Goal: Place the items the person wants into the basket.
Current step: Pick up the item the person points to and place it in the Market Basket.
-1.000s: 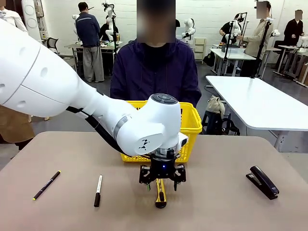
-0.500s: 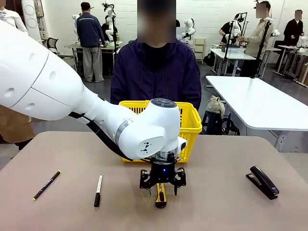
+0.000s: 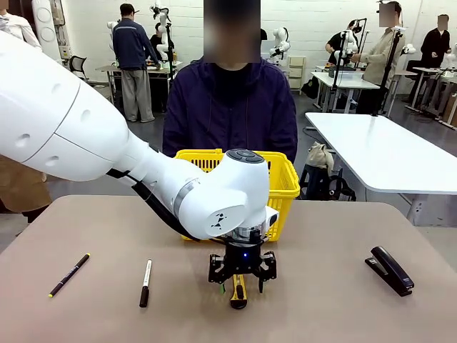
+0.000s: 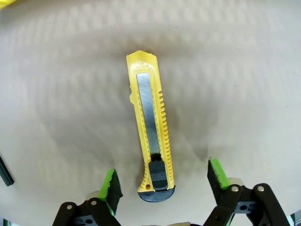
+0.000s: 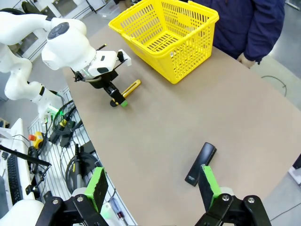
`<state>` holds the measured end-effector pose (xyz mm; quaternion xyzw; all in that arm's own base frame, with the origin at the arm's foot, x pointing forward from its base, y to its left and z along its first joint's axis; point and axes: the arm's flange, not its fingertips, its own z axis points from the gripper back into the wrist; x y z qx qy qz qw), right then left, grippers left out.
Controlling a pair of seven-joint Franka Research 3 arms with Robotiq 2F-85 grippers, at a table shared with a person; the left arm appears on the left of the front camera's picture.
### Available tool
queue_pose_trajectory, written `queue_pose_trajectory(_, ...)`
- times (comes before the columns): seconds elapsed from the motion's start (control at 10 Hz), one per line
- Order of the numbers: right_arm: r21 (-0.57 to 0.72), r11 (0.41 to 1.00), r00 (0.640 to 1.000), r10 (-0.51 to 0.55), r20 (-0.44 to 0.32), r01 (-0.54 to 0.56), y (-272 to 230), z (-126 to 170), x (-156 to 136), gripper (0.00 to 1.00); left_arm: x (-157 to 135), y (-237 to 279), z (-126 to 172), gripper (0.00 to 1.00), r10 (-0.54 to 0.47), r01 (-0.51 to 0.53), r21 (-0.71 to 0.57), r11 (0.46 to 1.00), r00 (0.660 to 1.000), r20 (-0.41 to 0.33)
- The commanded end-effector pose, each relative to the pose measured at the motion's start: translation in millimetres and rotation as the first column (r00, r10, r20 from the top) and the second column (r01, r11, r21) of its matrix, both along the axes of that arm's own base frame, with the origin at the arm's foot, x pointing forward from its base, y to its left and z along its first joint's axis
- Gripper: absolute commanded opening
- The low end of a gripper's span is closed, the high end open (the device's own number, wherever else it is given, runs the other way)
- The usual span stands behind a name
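Yellow-and-black slim utility knife (image 4: 151,136) lies flat on the beige worktop (image 3: 335,300); the left hand (image 4: 164,178) straddles its black end, green-padded fingers (image 4: 112,184) spread wide and clear of it. Behind stands the yellow lattice plastic basket (image 3: 284,187), before the person (image 3: 230,107) in a dark navy jacket, while the right hand (image 5: 153,180) hangs wide open high and back from the black stapler (image 5: 201,163)
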<state>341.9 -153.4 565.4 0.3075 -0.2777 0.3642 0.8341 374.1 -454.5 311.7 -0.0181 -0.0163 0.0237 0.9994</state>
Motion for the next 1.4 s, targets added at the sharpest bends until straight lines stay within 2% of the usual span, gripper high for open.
queue_pose_trajectory(0.0,0.013,1.000,1.000,-0.001,0.000,0.001,0,1,1,1.00,3,-4,2,0.40,-0.016,0.016,0.007,1.000,1.000,0.010)
queue_pose_trajectory(0.1,0.013,1.000,1.000,-0.001,0.000,0.001,0,1,1,1.00,3,-3,2,0.17,-0.018,0.018,0.008,1.000,1.000,0.010)
queue_pose_trajectory(0.2,0.013,1.000,1.000,-0.001,0.000,0.001,0,1,1,1.00,3,-3,2,0.00,-0.017,0.017,0.009,1.000,1.000,0.004)
queue_pose_trajectory(0.4,0.013,1.000,1.000,-0.001,0.000,0.001,0,1,1,1.00,3,-4,2,0.00,-0.023,0.023,0.005,1.000,1.000,-0.009)
queue_pose_trajectory(0.5,0.013,1.000,1.000,-0.001,0.000,0.001,0,1,1,1.00,2,-4,1,0.08,-0.028,0.028,-0.001,1.000,1.000,-0.014)
queue_pose_trajectory(0.6,0.013,1.000,1.000,-0.001,0.000,0.001,0,1,1,1.00,1,-4,1,0.00,-0.033,0.033,-0.005,0.999,0.999,-0.019)
queue_pose_trajectory(1.1,0.013,1.000,1.000,-0.001,0.000,0.001,0,1,1,1.00,0,-5,1,0.00,-0.050,0.050,-0.012,0.999,0.998,-0.027)
queue_pose_trajectory(1.3,0.013,1.000,1.000,-0.001,0.000,0.001,0,1,1,1.00,-4,-6,14,0.00,-0.084,0.084,-0.007,0.996,0.995,-0.045)
